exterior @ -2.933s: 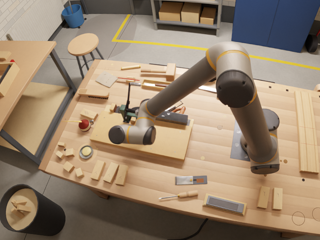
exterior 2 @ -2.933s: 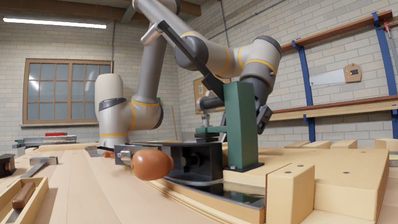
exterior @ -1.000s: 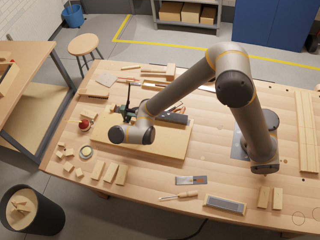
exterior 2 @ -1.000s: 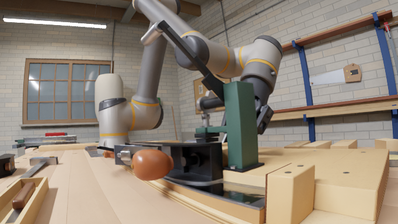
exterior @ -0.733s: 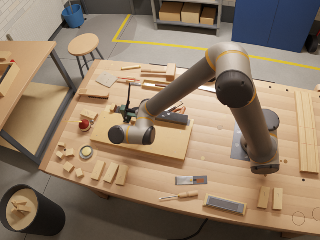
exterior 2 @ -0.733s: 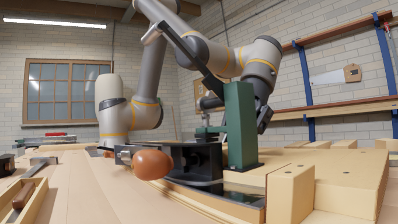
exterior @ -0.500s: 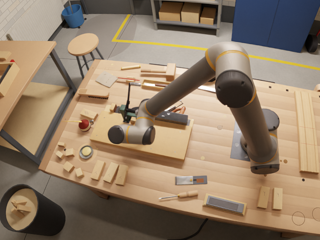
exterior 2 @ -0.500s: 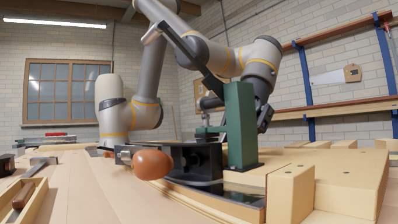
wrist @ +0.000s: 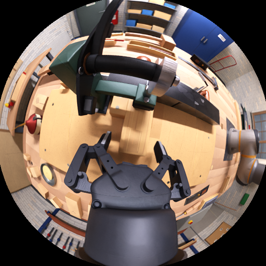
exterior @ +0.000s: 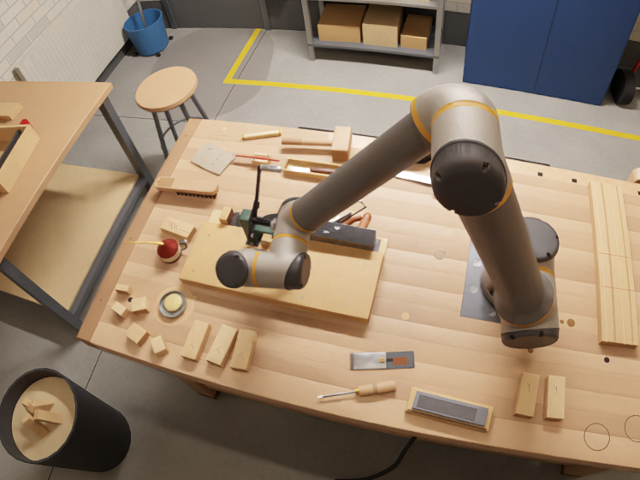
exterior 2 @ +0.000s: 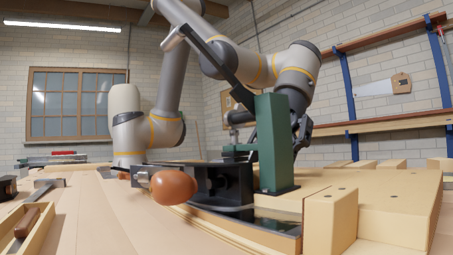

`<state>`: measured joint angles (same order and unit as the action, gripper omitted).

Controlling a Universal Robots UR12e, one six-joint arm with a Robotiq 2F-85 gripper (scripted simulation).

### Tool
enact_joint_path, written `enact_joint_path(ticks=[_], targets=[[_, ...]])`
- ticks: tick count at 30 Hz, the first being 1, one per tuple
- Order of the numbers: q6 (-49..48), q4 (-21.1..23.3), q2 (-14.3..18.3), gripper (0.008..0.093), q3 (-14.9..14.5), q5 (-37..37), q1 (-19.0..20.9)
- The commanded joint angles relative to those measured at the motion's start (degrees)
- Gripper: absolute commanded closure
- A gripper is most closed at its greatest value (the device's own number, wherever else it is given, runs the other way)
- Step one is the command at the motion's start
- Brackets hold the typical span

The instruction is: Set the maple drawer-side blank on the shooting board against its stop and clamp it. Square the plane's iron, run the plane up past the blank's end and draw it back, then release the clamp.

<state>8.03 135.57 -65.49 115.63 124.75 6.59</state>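
On the left half of the workbench the shooting board (exterior: 299, 275) lies flat, and the pale maple blank (wrist: 135, 135) rests on it with one end toward the small stop block (wrist: 118, 108). The green toggle clamp (exterior 2: 274, 142) stands at the board's rear-left corner, its black lever (exterior: 257, 192) raised, its pad arm (wrist: 124, 90) reaching over the blank's far end. The black plane (exterior: 344, 236) lies on its side in the board's track behind the clamp, its brown knob (exterior 2: 172, 187) toward the second side camera. My gripper (wrist: 134, 145) hangs open just above the blank's near end, holding nothing.
A mallet (exterior: 320, 142), saw, brush (exterior: 187, 187) and chisels lie along the bench's rear edge. Small blocks and a tin (exterior: 172, 303) sit at the front left, a sharpening stone (exterior: 449, 408) and screwdriver at the front. A stack of long boards (exterior: 614, 262) lies at the right end.
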Motion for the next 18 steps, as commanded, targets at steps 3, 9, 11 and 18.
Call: enact_joint_path(ticks=[3, 9, 11, 18], targets=[[0.00, 0.02, -0.04, 0.0080, -0.04, 0.01, 0.00], [0.02, -0.03, -0.05, 0.0080, -0.05, 0.00, 0.02], [0.11, -0.25, -0.15, 0.0080, -0.12, -0.01, 0.09], [1.07, -2.56, -1.15, 0.0080, -0.93, -0.08, 0.89]])
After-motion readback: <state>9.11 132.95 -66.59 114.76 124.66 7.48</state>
